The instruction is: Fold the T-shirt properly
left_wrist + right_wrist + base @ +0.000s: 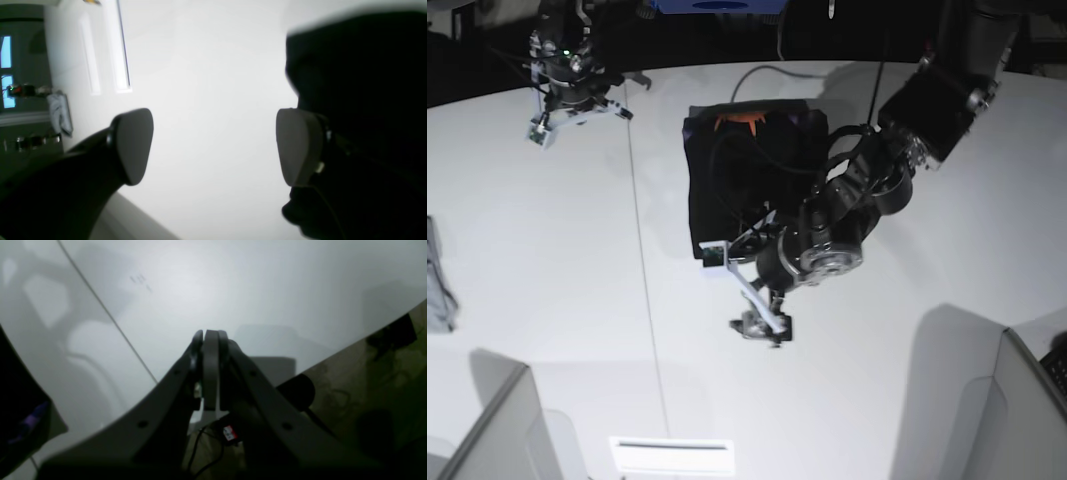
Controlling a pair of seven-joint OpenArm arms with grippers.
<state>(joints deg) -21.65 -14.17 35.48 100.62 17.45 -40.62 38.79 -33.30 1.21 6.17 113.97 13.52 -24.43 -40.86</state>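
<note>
The black T-shirt (747,170) lies folded into a compact rectangle on the white table (907,340), with an orange mark (742,122) showing at its far edge. My left gripper (742,290) hovers open just off the shirt's near edge, its pads (133,146) wide apart with only bare table between them (215,146). Dark shirt cloth (360,83) fills the right side of the left wrist view, behind the right pad. My right gripper (210,336) is shut on nothing, over the table's far left (577,108), well away from the shirt.
A grey cloth piece (437,280) lies at the table's left edge, also seen in the left wrist view (60,113). A seam (642,250) runs across the tabletop. Grey partitions stand at the near left (497,430) and near right (1027,400).
</note>
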